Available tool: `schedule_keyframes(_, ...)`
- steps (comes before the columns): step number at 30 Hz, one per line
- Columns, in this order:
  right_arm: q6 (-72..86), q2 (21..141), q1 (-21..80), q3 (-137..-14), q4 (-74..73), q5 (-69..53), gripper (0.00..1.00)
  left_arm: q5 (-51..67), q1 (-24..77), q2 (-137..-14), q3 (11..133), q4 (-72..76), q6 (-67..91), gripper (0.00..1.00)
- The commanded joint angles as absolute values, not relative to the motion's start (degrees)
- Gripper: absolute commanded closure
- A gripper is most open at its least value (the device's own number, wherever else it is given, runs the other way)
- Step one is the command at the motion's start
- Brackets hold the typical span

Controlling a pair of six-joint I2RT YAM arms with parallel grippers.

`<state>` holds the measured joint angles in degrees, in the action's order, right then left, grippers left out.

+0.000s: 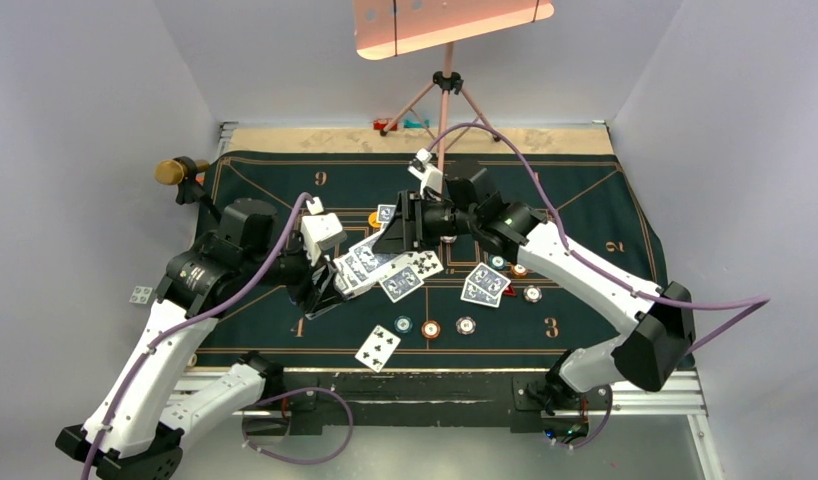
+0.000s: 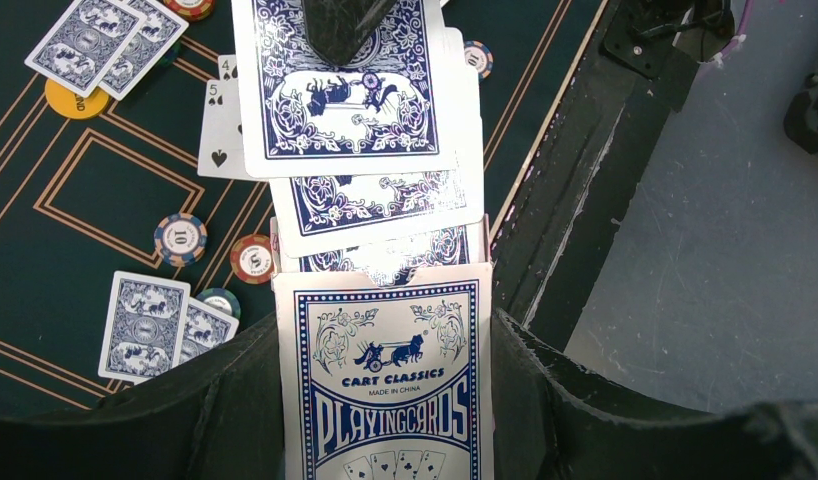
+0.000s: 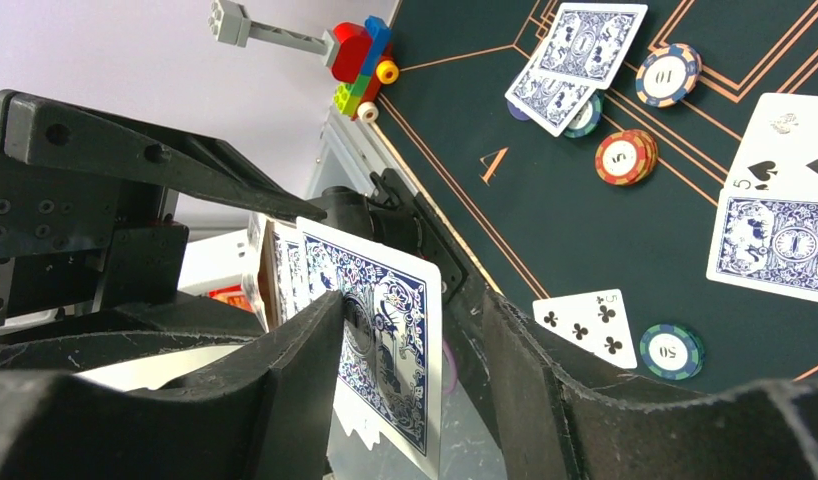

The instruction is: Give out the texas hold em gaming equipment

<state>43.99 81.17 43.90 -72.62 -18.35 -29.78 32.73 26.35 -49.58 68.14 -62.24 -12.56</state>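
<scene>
Where the two arms meet over the middle of the green felt mat (image 1: 605, 210), the left gripper (image 2: 383, 345) is clamped on the card box (image 2: 385, 400). It has one finger on each long side, and the printed face is turned up toward the wrist camera. Out of the box's open end comes a fan of blue-backed cards (image 2: 380, 200), each stepped a bit further out than the one beneath it. The top card (image 2: 335, 110) reaches furthest, and a black fingertip (image 2: 340, 25) of the right gripper (image 3: 410, 315) sits over its far end. Seen from the right wrist, one fingertip of the right gripper rests on that card's back and the other finger is out past its far end. The jaws are apart, one finger up against the card and the other with a clear gap to it, so as far as I can see it is pressed by one fingertip but not pinched.

Everything else lies flat on the mat. A face-up five of spades (image 2: 220, 125) is partly hidden behind the fan. Nearer the arm bases a face-up five of clubs (image 1: 378, 347) lies alone. Just beside it is a short row: a teal chip (image 1: 402, 324), an orange-brown chip (image 1: 431, 328) and a white chip (image 1: 466, 324). A pair of overlapping face-down cards (image 1: 485, 285) lies to the right of the grippers, well apart from both. A yellow disc (image 2: 75, 100) lies off to one side of the fan.
</scene>
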Motion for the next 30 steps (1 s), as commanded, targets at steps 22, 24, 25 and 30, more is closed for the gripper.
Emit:
schedule_keyframes(22,40.00,76.33,41.84,-75.60,-20.19,-26.22,0.55,34.19,26.02,-48.50,69.79,-60.09,-11.77,1.00)
schedule_keyframes(24,39.24,76.62,41.91,-76.13,-20.87,-26.07,0.56,34.27,26.02,-48.56,69.85,-60.09,-11.69,1.00)
schedule_keyframes(25,39.07,76.78,41.98,-76.36,-20.99,-26.18,0.56,34.20,26.02,-48.55,69.80,-60.05,-11.63,1.00)
schedule_keyframes(30,37.41,77.09,42.43,-78.13,-23.26,-25.05,0.58,34.11,26.01,-48.45,69.70,-60.18,-11.80,1.00)
